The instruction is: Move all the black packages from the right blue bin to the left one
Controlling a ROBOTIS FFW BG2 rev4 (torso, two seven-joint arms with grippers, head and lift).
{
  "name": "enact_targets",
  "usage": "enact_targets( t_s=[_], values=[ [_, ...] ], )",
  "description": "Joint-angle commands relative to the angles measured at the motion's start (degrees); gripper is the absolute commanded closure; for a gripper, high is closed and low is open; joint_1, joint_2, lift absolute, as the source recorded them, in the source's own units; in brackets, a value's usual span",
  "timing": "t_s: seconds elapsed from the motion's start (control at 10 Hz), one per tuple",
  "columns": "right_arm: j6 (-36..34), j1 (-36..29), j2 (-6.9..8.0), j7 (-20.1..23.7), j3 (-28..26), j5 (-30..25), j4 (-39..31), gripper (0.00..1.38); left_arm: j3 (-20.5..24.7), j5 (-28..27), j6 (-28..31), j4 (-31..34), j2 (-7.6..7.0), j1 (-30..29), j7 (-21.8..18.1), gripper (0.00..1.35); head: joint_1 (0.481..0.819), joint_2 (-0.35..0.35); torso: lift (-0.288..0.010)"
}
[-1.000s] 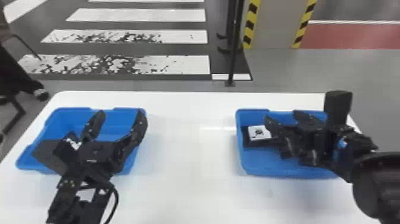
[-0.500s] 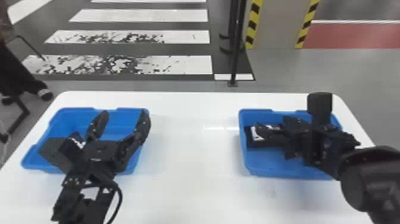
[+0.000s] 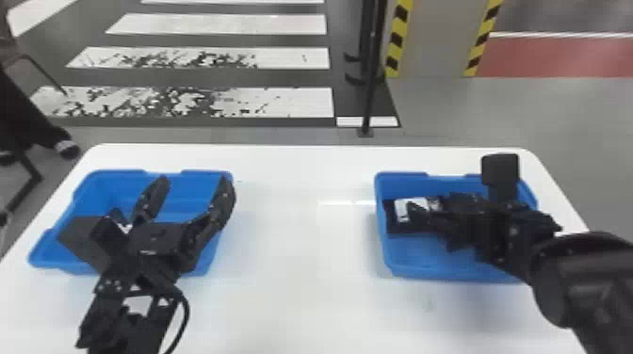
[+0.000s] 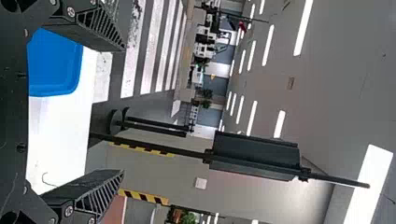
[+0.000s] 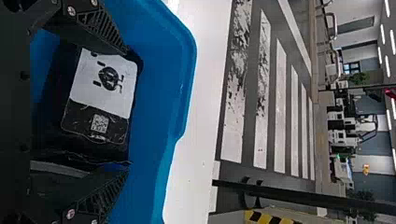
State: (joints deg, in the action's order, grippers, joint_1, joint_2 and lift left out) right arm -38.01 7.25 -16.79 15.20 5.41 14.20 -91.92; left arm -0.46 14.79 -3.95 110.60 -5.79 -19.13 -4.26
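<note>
Black package (image 5: 100,112) in the right blue bin (image 3: 438,268); within the widely spread right pincer (image 3: 431,227)

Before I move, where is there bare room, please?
The white tabletop is bare between the left blue plastic bin and the right one. Crowded: black left gripper over the former; black right gripper at a black package in the latter.
</note>
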Motion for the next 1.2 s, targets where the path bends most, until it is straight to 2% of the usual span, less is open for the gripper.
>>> enact_targets(
  t_s=[0.0, 0.1, 0.2, 0.3, 0.4, 0.8, 1.1],
  values=[
    [-0.2, 1.1, -0.09, 0.1, 0.3, 0.8, 2.4, 0.15, 0.0, -0.2, 0.3, 0.0, -0.01, 0.0, 0.0, 0.14, 0.695, 0.000, -0.168],
    [-1.5, 1.6, -0.26, 0.1, 0.8, 1.0, 2.7, 0.26, 0.1, -0.2, 0.6, 0.0, -0.01, 0.0, 0.0, 0.14, 0.695, -0.002, -0.168],
    [-3.2, 3.0, -0.44, 1.1, 1.5, 1.0, 4.0, 0.50, 0.2, 0.0, 0.9, 0.0, 0.07, 0.0, 0.0, 0.14, 0.695, -0.002, -0.168],
    [-3.9, 4.7, -0.70, 2.3, 2.9, 1.0, 5.6, 0.89, 0.3, 0.0, 0.7, 0.0, 0.07, 0.0, 0.0, 0.14, 0.695, 0.001, -0.168],
    [-4.0, 4.6, -0.62, 2.2, 2.9, 1.7, 4.9, 1.16, 0.5, 0.0, 0.9, 0.0, 0.16, 0.0, 0.0, 0.14, 0.695, 0.009, -0.168],
    [-4.0, 3.7, -0.62, 2.2, 2.6, 2.8, 4.2, 1.25, 1.0, 0.2, 0.6, 0.0, 0.34, -0.1, 0.0, 0.14, 0.695, 0.023, -0.168],
    [-2.9, -2.6, -0.18, 1.9, -3.6, 2.6, -3.8, 1.25, 0.7, 1.7, -1.3, 0.0, 0.43, -0.4, 0.0, 0.14, 0.695, 0.022, -0.168]
  ],
)
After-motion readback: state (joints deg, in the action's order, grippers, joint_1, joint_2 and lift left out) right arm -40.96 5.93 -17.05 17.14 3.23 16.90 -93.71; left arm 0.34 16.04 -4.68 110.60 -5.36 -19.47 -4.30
